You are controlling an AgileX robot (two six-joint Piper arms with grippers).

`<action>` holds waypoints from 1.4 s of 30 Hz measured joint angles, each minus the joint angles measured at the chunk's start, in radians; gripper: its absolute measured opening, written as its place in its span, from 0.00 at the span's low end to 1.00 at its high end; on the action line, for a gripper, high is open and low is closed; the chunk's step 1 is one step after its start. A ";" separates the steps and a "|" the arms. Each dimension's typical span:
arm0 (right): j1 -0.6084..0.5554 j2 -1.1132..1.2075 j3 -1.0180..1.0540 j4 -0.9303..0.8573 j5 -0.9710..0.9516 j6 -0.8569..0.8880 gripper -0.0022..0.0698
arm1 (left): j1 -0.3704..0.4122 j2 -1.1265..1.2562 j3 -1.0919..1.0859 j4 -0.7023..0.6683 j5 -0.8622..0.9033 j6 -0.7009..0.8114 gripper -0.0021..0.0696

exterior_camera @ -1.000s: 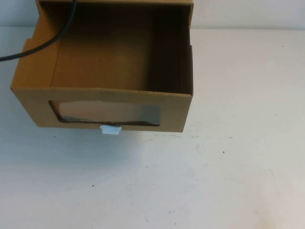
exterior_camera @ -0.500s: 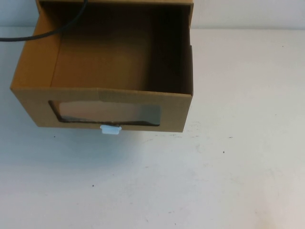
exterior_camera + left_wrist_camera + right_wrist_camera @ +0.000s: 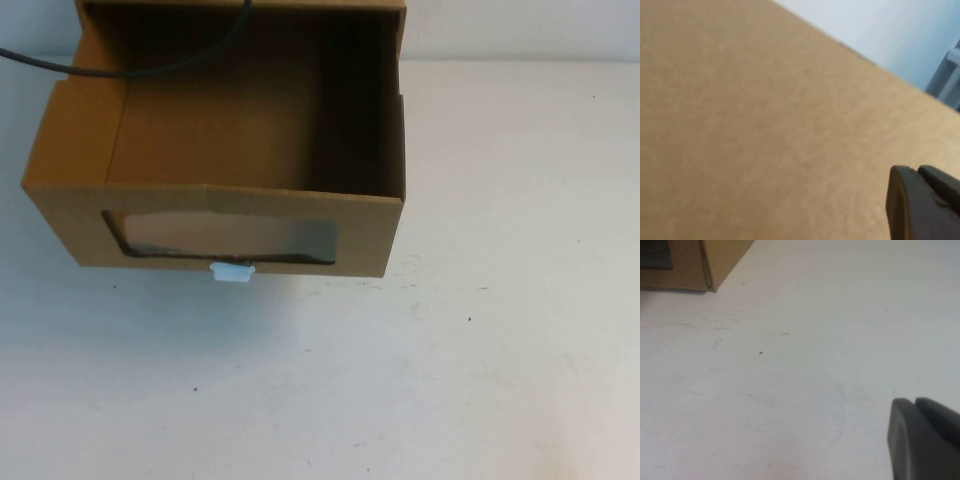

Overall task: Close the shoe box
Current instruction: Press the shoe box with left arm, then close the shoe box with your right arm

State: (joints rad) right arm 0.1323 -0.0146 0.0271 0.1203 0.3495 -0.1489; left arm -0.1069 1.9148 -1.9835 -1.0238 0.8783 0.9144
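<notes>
One shoe box (image 3: pixel 215 150) open; left end effector (image 3: pixel 920 205) beside cardboard, right end effector (image 3: pixel 922 440) above table (image 3: pixel 815 365).

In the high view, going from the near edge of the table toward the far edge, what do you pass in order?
Bare white table → small white pull tab → clear rectangular window in the brown cardboard shoe box front panel → open drawer interior → thin black cable. Left gripper hangs close over cardboard, right gripper over table; neither appears here.
</notes>
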 joint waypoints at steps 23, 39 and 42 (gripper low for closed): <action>0.000 0.028 -0.087 0.641 -0.224 0.018 0.01 | 0.000 0.047 -0.021 0.125 0.060 -0.087 0.02; 0.033 0.822 -0.755 0.422 0.506 -0.185 0.01 | 0.000 0.047 -0.021 0.127 0.060 -0.117 0.02; 0.119 0.921 -0.812 0.422 0.488 -0.199 0.01 | 0.000 0.047 -0.021 0.130 0.060 -0.121 0.02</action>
State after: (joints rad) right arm 0.2511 0.9068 -0.7849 0.5419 0.8377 -0.3478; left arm -0.1069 1.9620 -2.0049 -0.8942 0.9383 0.7932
